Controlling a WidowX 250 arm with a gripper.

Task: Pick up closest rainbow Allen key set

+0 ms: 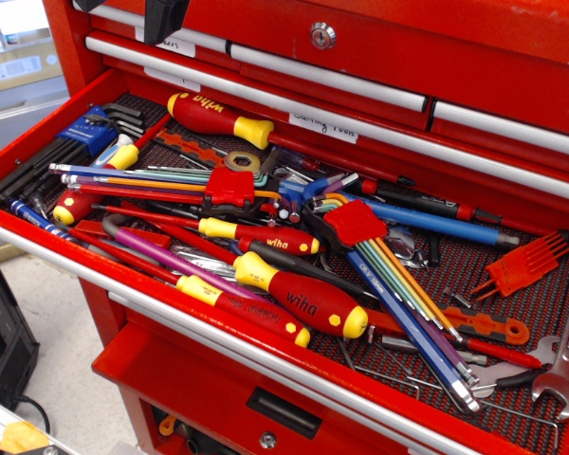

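The rainbow Allen key set [142, 180] lies in the open red drawer at the left of centre. Its long thin keys, lilac-blue, orange, red and green, run nearly parallel to the left from a dark red blocky holder [229, 187]. It rests on top of other tools. A dark piece of my gripper [166, 19] shows at the top edge, above and behind the drawer and well away from the set. Its fingertips show just inside the frame, wide apart, so it is open.
A fanned blue-green-yellow key set with a bright red holder [354, 223] lies at centre right. Black keys in a blue holder [87, 135] sit at the far left. Several red-and-yellow screwdrivers [299, 301] crowd the front. Wrenches [559, 379] lie at the right. The drawer's front rail [218, 336] runs below.
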